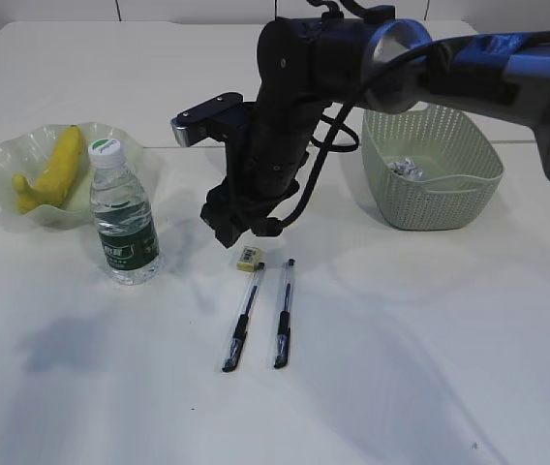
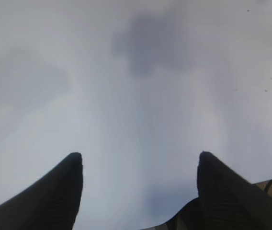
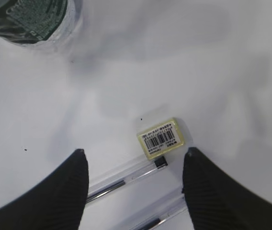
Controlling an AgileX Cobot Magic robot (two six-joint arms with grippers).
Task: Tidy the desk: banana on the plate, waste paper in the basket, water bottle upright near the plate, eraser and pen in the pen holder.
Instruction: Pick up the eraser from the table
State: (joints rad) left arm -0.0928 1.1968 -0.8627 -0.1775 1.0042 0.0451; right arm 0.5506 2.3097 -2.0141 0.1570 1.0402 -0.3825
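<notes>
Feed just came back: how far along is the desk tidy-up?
Done: banana on the plate, paper in the basket, bottle upright beside the plate. In hand: open right gripper hovers above the eraser. Left: eraser and two pens; no pen holder visible.

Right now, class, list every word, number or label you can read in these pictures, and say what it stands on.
Eraser: a barcode sticker with small print, too small to read.
Water bottle: green label with white print, blurred, unreadable.
Nothing else carries text.
</notes>
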